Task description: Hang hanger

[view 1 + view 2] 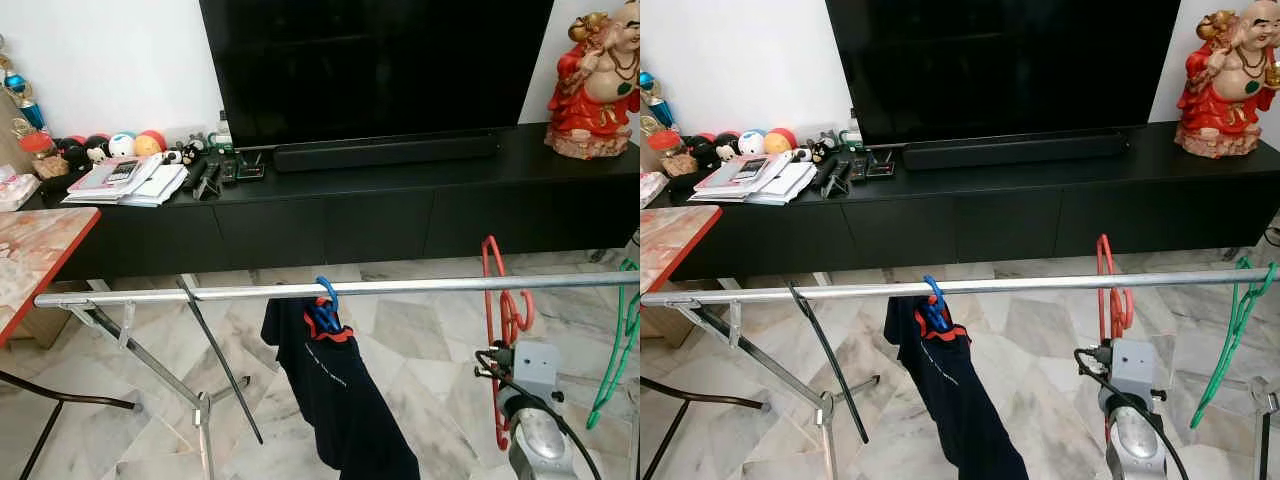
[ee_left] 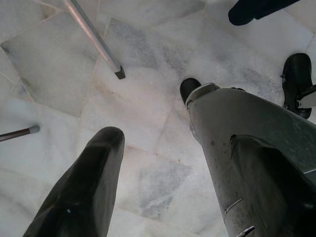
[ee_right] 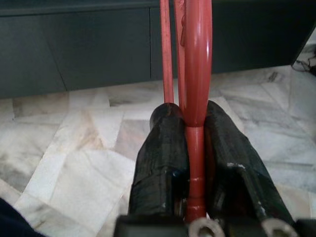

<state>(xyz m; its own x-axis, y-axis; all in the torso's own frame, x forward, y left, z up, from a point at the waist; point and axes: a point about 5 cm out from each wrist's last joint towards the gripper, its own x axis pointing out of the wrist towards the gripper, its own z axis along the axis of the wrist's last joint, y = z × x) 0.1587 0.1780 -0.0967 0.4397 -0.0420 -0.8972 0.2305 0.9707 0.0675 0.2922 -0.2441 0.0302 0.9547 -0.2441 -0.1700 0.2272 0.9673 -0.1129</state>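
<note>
A silver rail (image 1: 400, 287) crosses the middle of the frame from left to right, carried on a folding metal stand (image 1: 150, 360) at lower left. Just left of centre a blue hanger (image 1: 325, 305) holds a dark garment (image 1: 335, 385) that drapes down to the bottom edge. At the far right a green hanger (image 1: 620, 340) hangs from the rail. Behind it all, across the upper frame, a long black TV cabinet (image 1: 400, 210) bears a large television (image 1: 375, 65), a soundbar (image 1: 385, 153), papers (image 1: 125, 182), small toys and, at upper right, a red figurine (image 1: 597, 80). An orange-topped table (image 1: 30, 260) juts in at the left edge.

The red hanger (image 1: 500, 320) is at lower right, hook below the rail, long axis near vertical, seen edge-on between the blue and green hangers. The right hand (image 3: 195, 163) is clamped on its lower red bar, fingers (image 3: 160, 163) pressed to either side. The left hand (image 2: 158, 163) hangs over the marble floor (image 2: 59, 64), fingers spread wide and holding nothing.
</note>
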